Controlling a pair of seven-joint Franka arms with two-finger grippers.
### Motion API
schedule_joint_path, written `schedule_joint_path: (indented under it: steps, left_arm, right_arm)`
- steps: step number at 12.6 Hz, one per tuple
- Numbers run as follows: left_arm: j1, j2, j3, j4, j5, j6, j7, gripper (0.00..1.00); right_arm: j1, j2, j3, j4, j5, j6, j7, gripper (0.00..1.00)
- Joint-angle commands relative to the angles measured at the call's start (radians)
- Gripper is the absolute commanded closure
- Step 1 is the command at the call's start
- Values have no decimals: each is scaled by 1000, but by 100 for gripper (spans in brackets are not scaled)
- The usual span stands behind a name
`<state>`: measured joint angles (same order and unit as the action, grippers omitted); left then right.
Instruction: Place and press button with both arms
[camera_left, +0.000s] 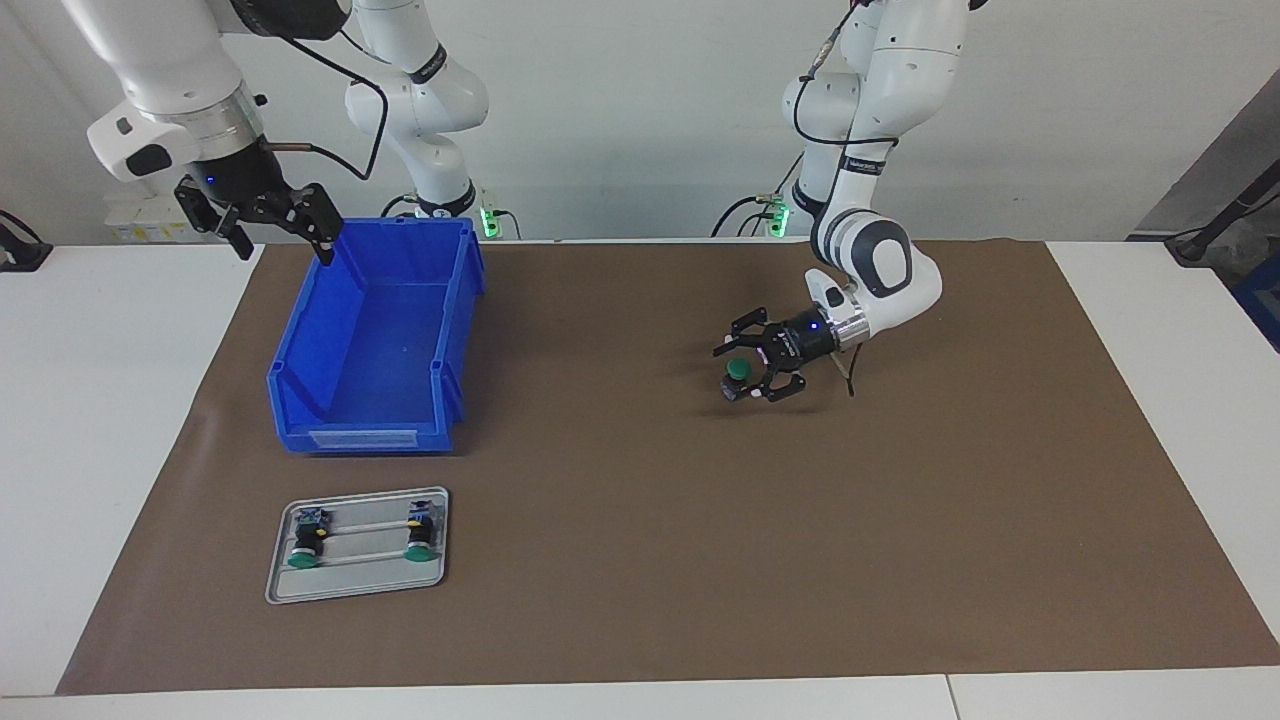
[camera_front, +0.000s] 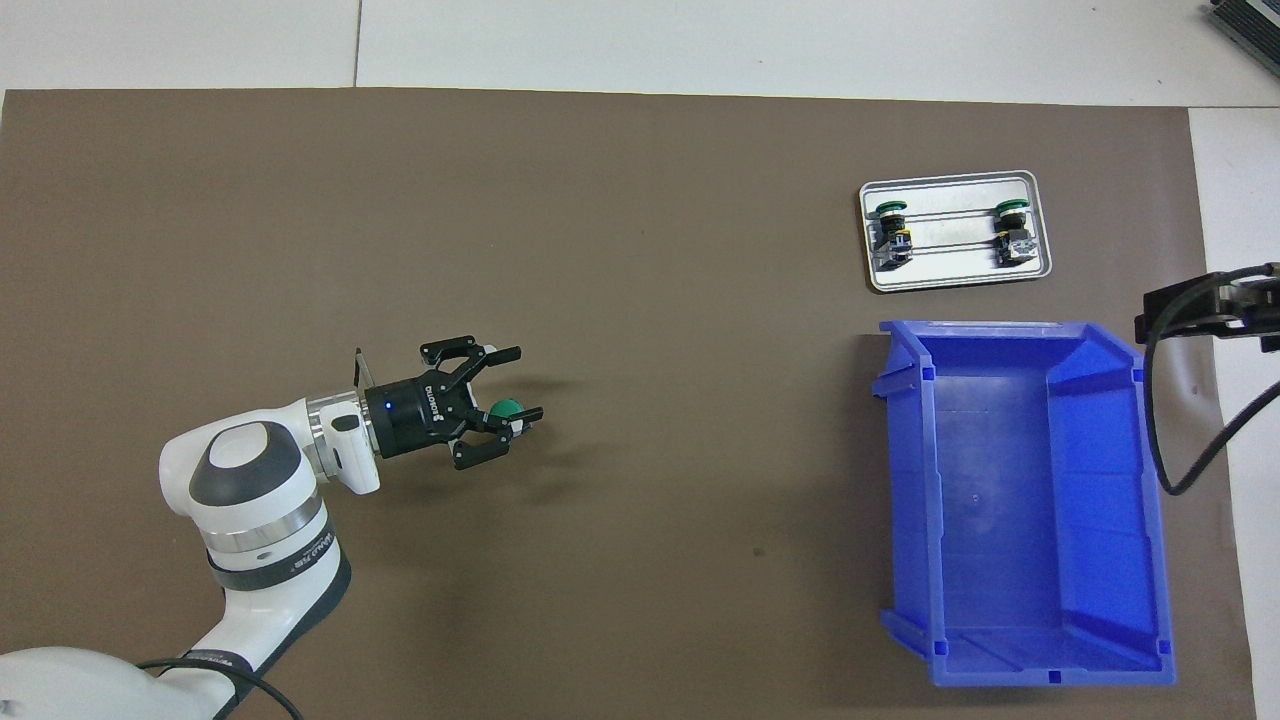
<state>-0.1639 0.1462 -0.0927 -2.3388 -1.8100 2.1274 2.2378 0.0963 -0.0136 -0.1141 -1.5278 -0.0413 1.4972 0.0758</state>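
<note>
A green-capped button (camera_left: 737, 372) stands cap up on the brown mat, toward the left arm's end of the table; it also shows in the overhead view (camera_front: 505, 408). My left gripper (camera_left: 728, 372) is low over the mat, lying nearly level, open, with its fingers on either side of the button (camera_front: 528, 382). The button sits close to one finger. My right gripper (camera_left: 285, 250) is open and empty, raised over the end of the blue bin (camera_left: 375, 435) farthest from the robots, and waits there.
The blue bin (camera_front: 1040, 330) is empty. A grey tray (camera_left: 355, 590) lies farther from the robots than the bin and holds two more green buttons (camera_left: 303, 558) (camera_left: 421, 550) lying on their sides. A brown mat (camera_left: 640, 560) covers the table.
</note>
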Motion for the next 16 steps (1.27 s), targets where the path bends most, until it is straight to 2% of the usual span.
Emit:
schedule_joint_path:
  steps: [1,7,11,16]
  left_arm:
    - [-17,-22,-9,97,12,87,-169,19]
    - [-115,-37,-16,280,90,164,-583,19]
    - [-120,-30,-21,383,277,143,-844,19]
    - [-102,-71,-13,395,328,54,-1025,19]
  right_arm:
    - [-3,-19,-4,-22,18,1,-22,0]
    - [-3,-19,-4,-22,18,1,-22,0]
    - [-3,-19,-4,-22,18,1,-22,0]
    - [-3,-19,-4,-22,18,3,-22,0]
